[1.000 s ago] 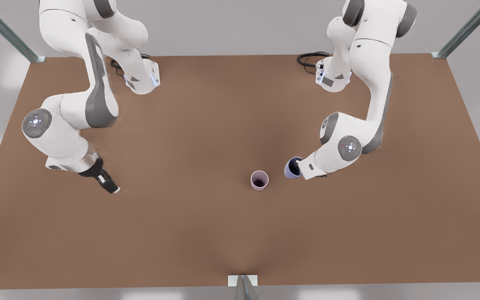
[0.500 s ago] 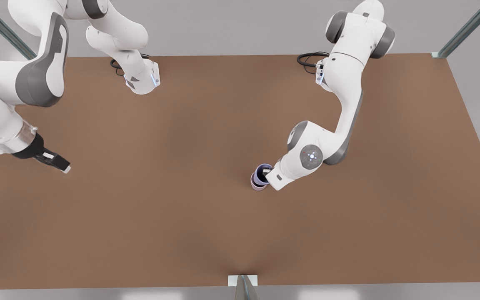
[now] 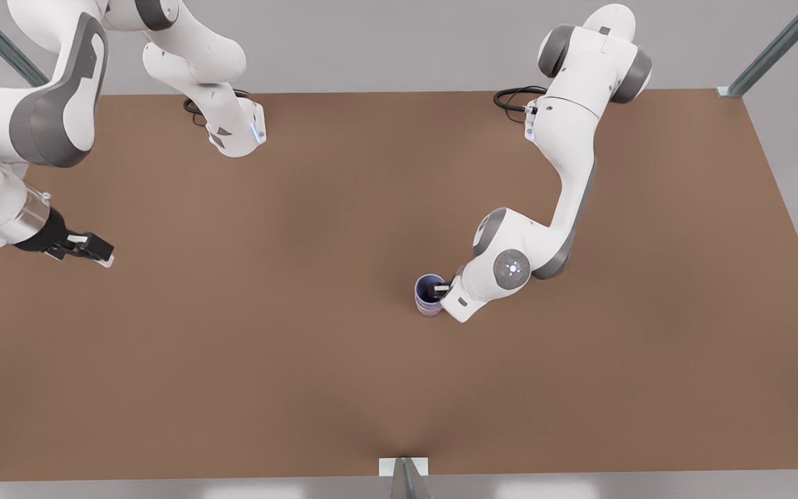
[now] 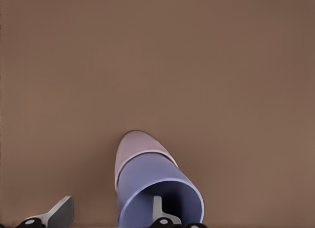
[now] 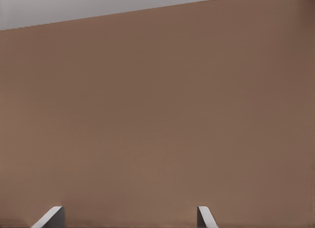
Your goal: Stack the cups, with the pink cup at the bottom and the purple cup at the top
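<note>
The left gripper point(image 4: 110, 215) stands with fingers spread over the smooth purple cup's point(image 4: 160, 191) wall, one finger inside. That cup sits nested in the pink cup point(image 4: 138, 146), mid-table point(image 3: 302, 346). At nine o'clock, the right gripper point(image 3: 98, 249) waits, open, empty.

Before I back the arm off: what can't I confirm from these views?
- How far the purple cup sits down: the pink cup covers its lower part, in both views.
- Pink cup, front view: mostly hidden by the purple cup nested in it.
- Left gripper, front view: its outer finger is hidden behind the wrist.
- Right gripper, waiting: nothing is unclear.
</note>
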Controlling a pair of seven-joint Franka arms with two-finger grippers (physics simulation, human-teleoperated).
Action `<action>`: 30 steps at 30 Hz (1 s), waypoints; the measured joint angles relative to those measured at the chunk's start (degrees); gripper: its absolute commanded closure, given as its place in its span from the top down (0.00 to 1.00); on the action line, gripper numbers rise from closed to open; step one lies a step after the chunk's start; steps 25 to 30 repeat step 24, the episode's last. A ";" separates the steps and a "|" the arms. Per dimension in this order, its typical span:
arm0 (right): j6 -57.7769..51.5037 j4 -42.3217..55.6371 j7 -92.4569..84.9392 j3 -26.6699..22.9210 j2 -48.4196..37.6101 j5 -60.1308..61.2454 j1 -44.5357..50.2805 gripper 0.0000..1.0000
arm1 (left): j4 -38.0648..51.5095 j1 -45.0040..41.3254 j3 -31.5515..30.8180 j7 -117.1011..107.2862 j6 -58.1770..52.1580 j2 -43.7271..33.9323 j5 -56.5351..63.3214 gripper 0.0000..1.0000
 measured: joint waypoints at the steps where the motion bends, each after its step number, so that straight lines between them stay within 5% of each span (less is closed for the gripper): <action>1: -0.08 -0.02 -0.57 0.00 0.07 -0.02 -0.08 1.00 | 0.01 0.01 0.01 -0.41 -0.07 0.00 0.34 1.00; 10: -0.23 -0.04 -4.53 -0.01 1.03 -0.08 -0.07 1.00 | 1.95 0.45 0.74 -3.69 -2.56 -3.97 1.62 1.00; 16: -0.05 -0.04 -6.26 -0.01 1.33 -0.07 -0.15 1.00 | 6.27 1.39 12.33 0.92 -13.70 -12.16 7.76 1.00; 23: 0.01 0.14 -7.64 -0.53 1.20 -0.08 -0.37 1.00 | 5.75 22.89 -9.46 9.32 -22.59 -23.70 19.35 1.00; 30: 0.01 0.15 -7.80 -0.62 1.20 -0.08 -0.40 1.00 | 5.25 23.67 -10.38 10.29 -23.29 -24.39 20.04 1.00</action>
